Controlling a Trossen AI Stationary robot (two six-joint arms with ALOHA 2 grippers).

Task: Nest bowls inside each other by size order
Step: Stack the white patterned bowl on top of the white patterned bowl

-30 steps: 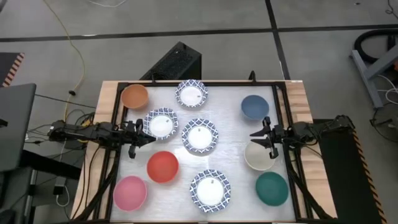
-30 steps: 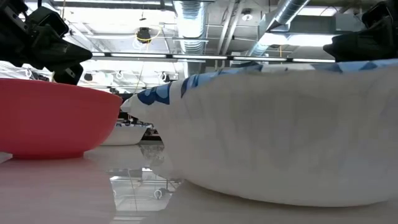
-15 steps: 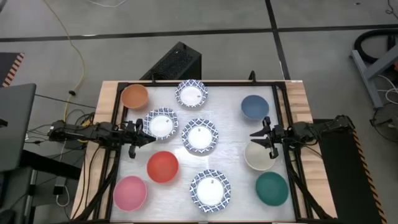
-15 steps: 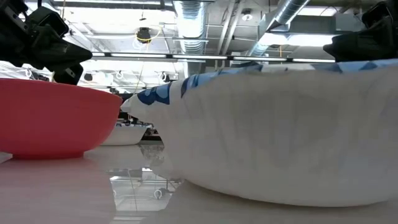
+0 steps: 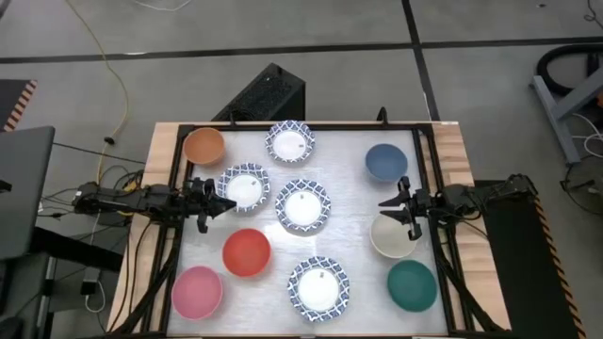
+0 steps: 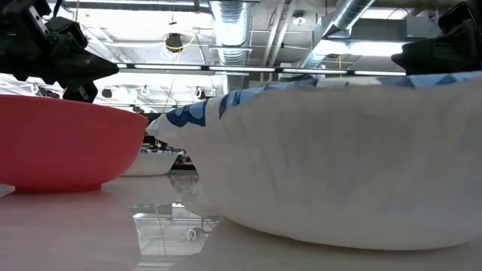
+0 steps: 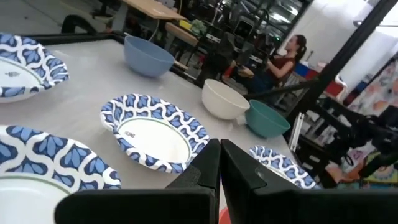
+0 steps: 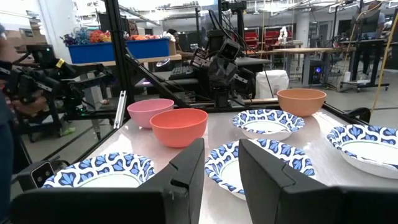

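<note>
Bowls [image 5: 301,205] all separate on the desk [image 5: 349,202], none nested. My left gripper [image 5: 223,202], jaws closed and empty, hovers beside a patterned bowl [image 5: 244,186]. My right gripper [image 5: 387,207], jaws partly apart, empty, above the cream bowl [image 5: 391,237].

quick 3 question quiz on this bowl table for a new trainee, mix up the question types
1. True or false: the left hand is shut, beside a patterned bowl.
2. Which plain bowl lies nearest the right hand? A) orange bowl B) cream bowl C) pink bowl
3. Fill in: the number of white bowls with blue patterned rims on the table is ____.

Key
1. True. Its fingers meet, with nothing between them.
2. B. The cream bowl sits just below that hand in the high view.
3. Four. No bowl is nested in another yet.
</note>
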